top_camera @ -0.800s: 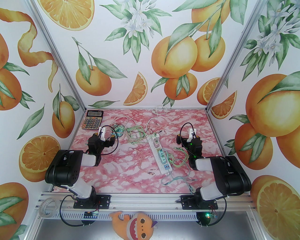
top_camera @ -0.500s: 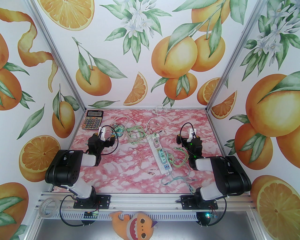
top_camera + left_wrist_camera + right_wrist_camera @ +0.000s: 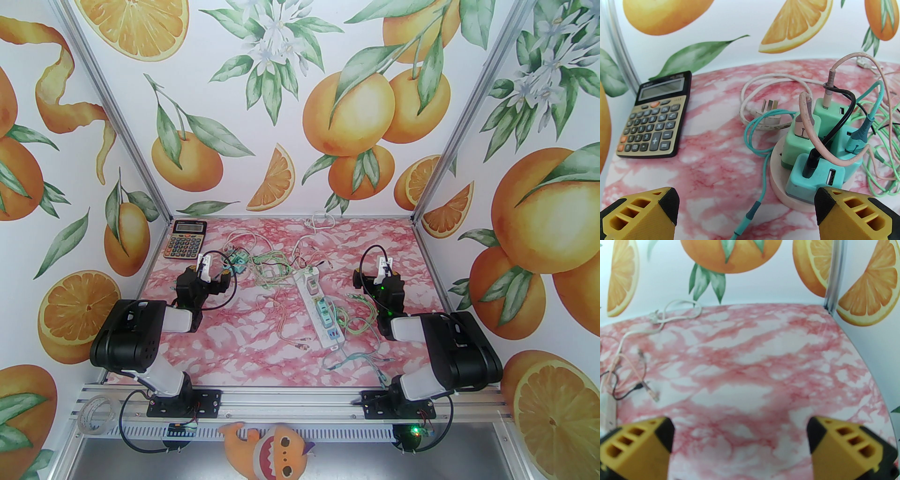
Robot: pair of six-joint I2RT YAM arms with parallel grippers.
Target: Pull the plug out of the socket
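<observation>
Since the left pincer (image 3: 746, 199) is wide open and empty, the nearest plug (image 3: 811, 182) sits free just past its right finger (image 3: 836, 211), on a round socket (image 3: 779, 187). Cords (image 3: 809, 124) loop over it; they might snag and drag the socket along. The right pincer (image 3: 739, 427) is open too.

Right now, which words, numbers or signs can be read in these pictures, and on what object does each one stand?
"+": the large key on the calculator.
"x" and "-": smaller keys near it, as far as the left wrist view lets me tell.
The small print above its display: too blurred to read.
"=", "÷" and the digits 1 to 6 are legible on its other keys.
</observation>
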